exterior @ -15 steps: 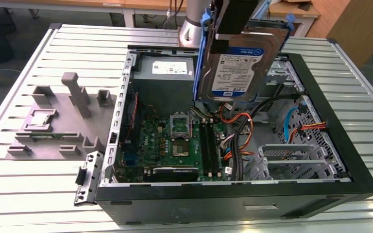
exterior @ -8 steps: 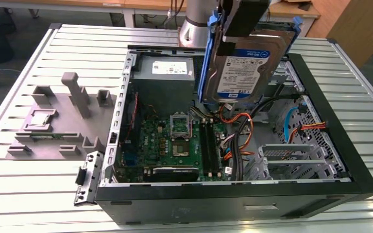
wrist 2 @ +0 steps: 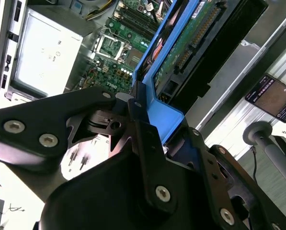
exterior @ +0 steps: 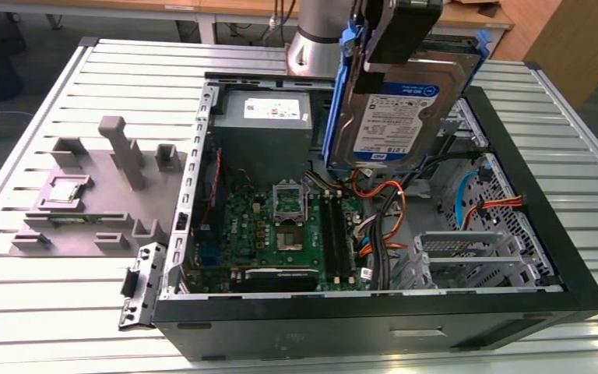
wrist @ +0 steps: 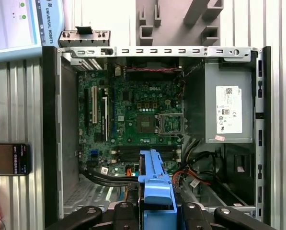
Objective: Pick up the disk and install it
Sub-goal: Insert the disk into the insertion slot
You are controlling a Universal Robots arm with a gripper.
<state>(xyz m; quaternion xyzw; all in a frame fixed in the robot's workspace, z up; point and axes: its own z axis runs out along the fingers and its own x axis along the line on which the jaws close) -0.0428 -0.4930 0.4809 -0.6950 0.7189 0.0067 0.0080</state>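
Note:
The disk (exterior: 395, 117) is a silver-grey hard drive with a white and blue label in a blue plastic carrier. It hangs upright above the back right part of the open computer case (exterior: 548, 257). My gripper (exterior: 395, 35) is shut on the carrier's top edge. In the second wrist view the black fingers (wrist 2: 145, 136) clamp the blue carrier (wrist 2: 166, 103), and the drive's green circuit board (wrist 2: 190, 43) faces the camera. In the first wrist view the blue carrier (wrist: 156, 184) sticks out from between the gripper (wrist: 157, 213) over the case's interior.
Inside the case lie a green motherboard (exterior: 278, 230), a grey power supply (exterior: 262, 113), orange cables (exterior: 388, 202) and a metal drive cage (exterior: 466, 253). A grey fixture plate (exterior: 91, 195) lies at the exterior view's left. A phone (wrist: 8, 159) rests beside the case.

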